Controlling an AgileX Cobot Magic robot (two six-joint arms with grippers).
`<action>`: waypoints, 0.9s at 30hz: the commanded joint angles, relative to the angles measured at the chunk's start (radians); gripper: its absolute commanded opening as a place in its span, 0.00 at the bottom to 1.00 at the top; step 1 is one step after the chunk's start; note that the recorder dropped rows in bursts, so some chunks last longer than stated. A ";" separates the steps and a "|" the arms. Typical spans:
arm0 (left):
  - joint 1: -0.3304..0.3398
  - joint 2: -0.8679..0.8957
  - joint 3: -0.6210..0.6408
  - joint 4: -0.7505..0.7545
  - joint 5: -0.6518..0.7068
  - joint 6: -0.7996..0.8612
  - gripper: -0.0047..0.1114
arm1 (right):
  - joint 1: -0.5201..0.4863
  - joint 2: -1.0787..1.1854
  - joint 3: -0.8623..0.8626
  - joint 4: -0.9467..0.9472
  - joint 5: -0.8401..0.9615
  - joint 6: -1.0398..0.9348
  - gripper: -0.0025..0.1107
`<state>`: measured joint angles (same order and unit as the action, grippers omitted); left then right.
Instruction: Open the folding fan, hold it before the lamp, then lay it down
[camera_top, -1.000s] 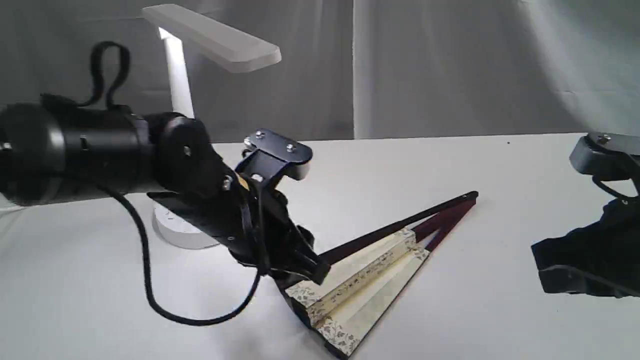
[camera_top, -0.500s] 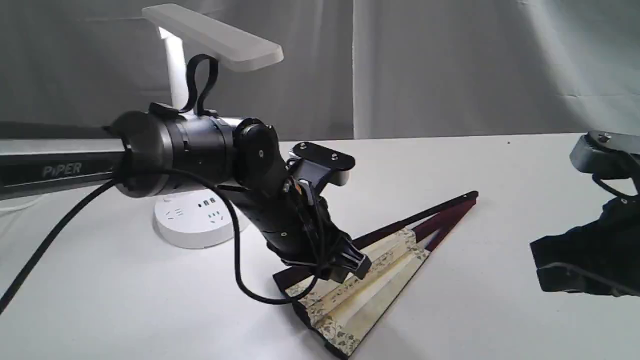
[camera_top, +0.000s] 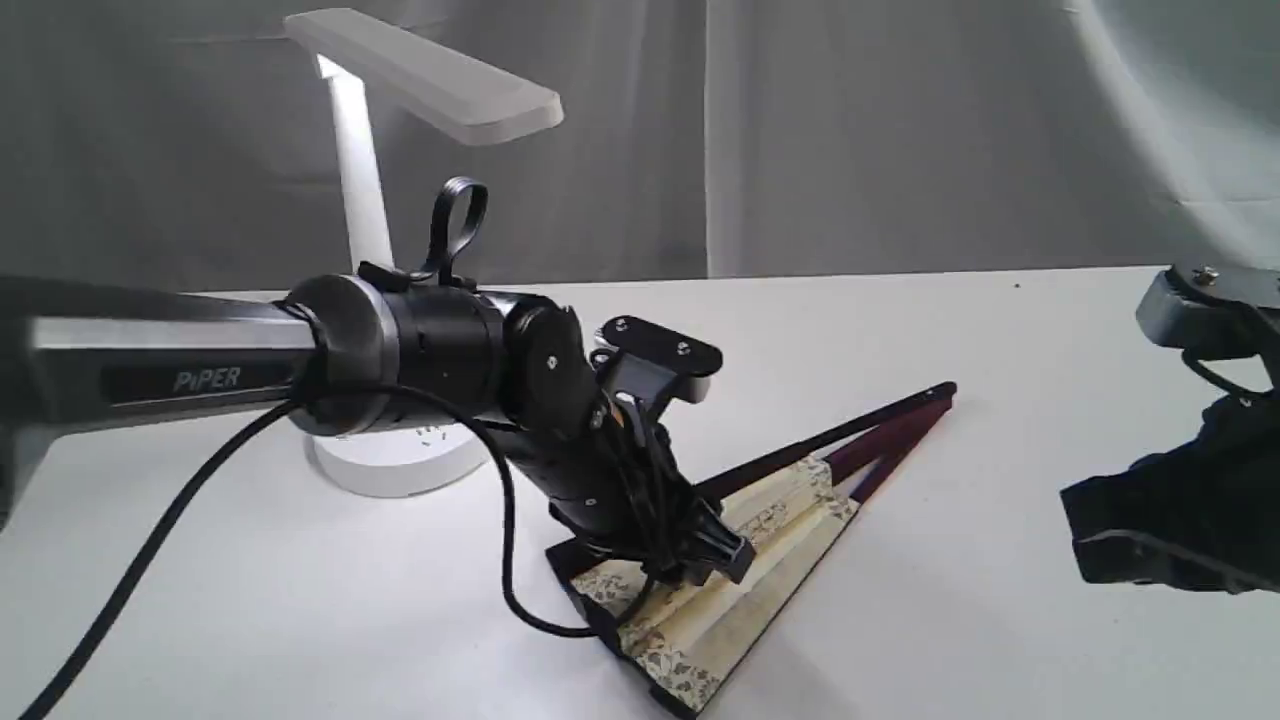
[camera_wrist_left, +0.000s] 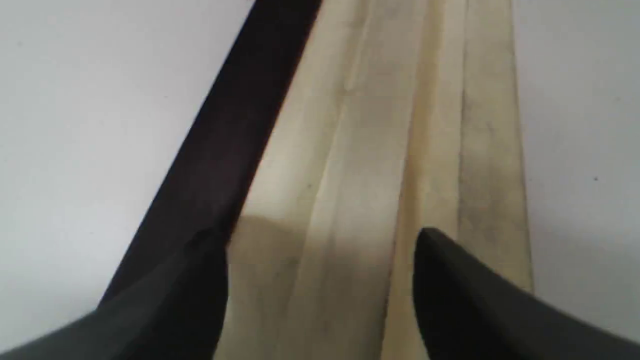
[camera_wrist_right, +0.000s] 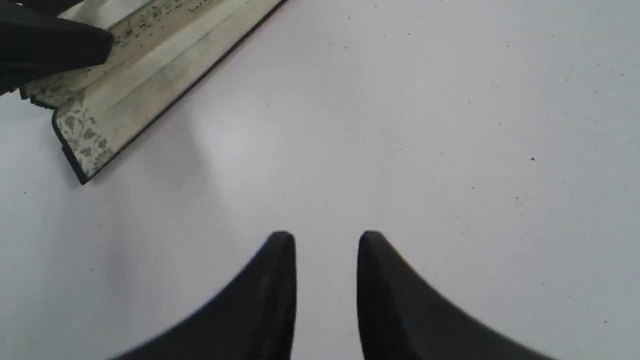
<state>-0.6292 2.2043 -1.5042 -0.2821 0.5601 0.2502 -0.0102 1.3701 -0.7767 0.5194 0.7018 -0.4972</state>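
Poising left gripper (camera_top: 718, 558), jaws spread and holding nothing, astride partly opened folding fan (camera_top: 785, 515) lying on table (camera_top: 1000, 640) near lamp (camera_top: 430, 75), seemingly lined up to pinch cream pleats and spread them.

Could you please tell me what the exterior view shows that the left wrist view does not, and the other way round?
Only the exterior view shows the lamp, the right hand off to the side and away from the fan, and the fan's patterned border. Only the left wrist view shows the wide gap between the left hand's fingers, with cream pleats lying in it. Both show the fan partly spread on the white table, with the left hand over it.
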 joint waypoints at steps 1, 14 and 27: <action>-0.003 0.007 -0.007 -0.009 -0.018 -0.006 0.53 | 0.001 -0.001 -0.004 0.005 -0.008 -0.016 0.22; -0.037 0.082 -0.007 -0.044 -0.007 0.229 0.50 | 0.001 -0.001 -0.004 0.005 -0.008 -0.018 0.22; -0.037 0.091 -0.007 0.090 0.045 0.710 0.25 | 0.001 -0.001 -0.004 0.005 0.013 -0.111 0.22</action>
<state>-0.6645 2.2663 -1.5266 -0.2361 0.5372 0.8449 -0.0102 1.3724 -0.7767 0.5194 0.7034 -0.5707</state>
